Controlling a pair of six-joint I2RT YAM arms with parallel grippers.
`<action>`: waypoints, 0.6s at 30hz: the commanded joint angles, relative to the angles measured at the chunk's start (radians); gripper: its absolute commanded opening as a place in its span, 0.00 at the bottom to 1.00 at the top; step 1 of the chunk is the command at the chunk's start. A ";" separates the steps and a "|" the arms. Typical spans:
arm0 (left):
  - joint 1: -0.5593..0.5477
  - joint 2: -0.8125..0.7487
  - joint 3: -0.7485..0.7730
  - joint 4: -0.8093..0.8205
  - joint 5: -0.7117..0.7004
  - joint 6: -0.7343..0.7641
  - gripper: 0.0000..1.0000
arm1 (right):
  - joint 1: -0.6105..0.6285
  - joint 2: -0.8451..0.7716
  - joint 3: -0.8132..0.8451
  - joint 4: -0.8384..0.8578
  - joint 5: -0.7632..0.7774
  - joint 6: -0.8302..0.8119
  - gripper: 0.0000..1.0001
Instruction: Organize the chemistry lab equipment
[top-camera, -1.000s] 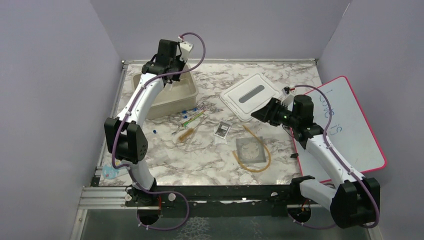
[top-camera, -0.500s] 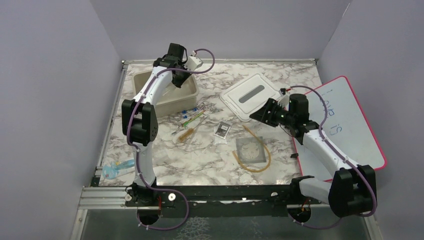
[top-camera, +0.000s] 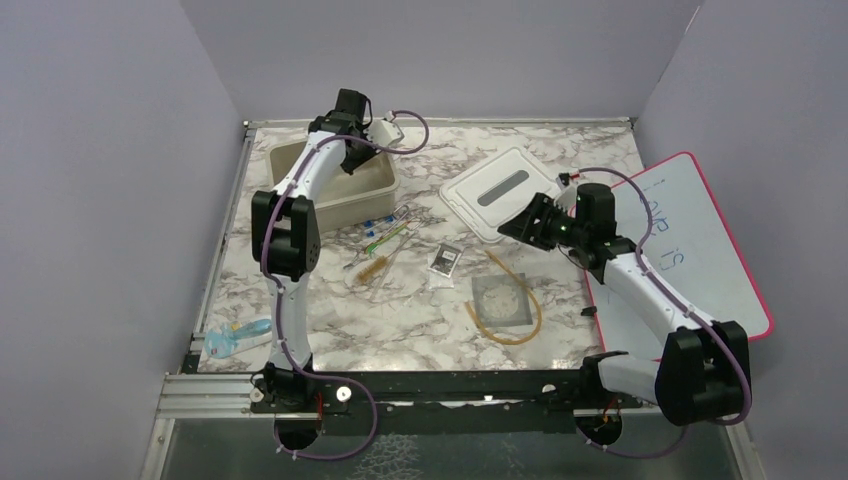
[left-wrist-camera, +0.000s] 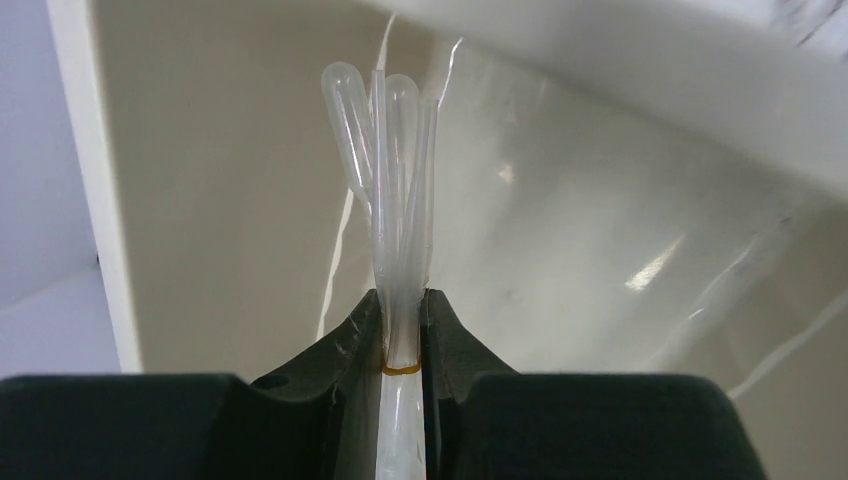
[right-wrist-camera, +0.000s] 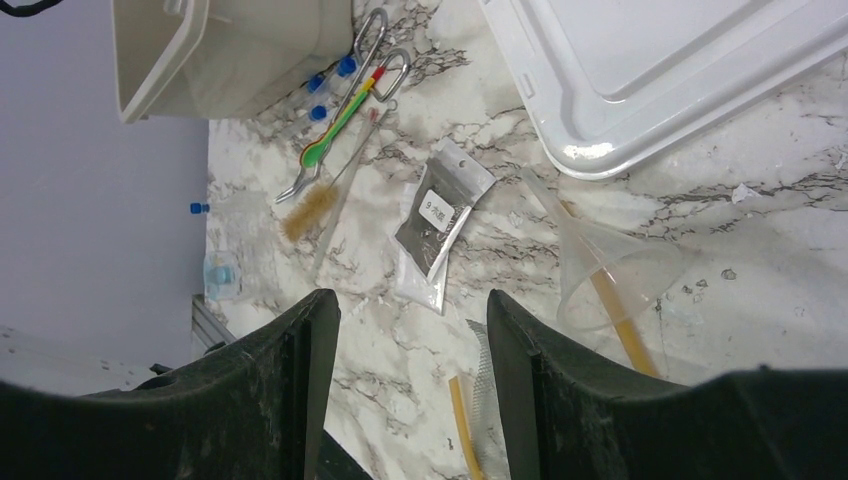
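My left pincer (left-wrist-camera: 402, 312) is pinched on a bundle of clear plastic pipettes (left-wrist-camera: 392, 170). They are soft-bulbed, bound by a thin yellow band (left-wrist-camera: 401, 369), and held inside the smooth-walled beige bin (left-wrist-camera: 200, 200). I judge this the drop-off step: next I should spread the fingers and let the bundle settle on the bin floor.

My right pincer (right-wrist-camera: 405, 310) hangs spread and empty above the marble tabletop (right-wrist-camera: 760, 230), to the right of the glossy black-and-white packet (right-wrist-camera: 435, 225). Beside it lies a clear funnel (right-wrist-camera: 615, 265) with amber tubing (right-wrist-camera: 622, 325) showing through. The bristly brown brush (right-wrist-camera: 310, 205) and green-handled tool (right-wrist-camera: 335, 130) lie nearer the bin.
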 joint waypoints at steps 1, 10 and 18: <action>0.029 0.026 0.004 0.052 -0.059 0.069 0.15 | -0.006 0.022 0.050 -0.007 -0.011 -0.007 0.60; 0.086 0.026 -0.034 0.103 0.044 0.040 0.21 | 0.000 0.064 0.092 0.004 -0.023 0.032 0.60; 0.102 0.040 -0.036 0.113 0.060 0.022 0.36 | 0.013 0.067 0.104 -0.007 -0.002 0.042 0.60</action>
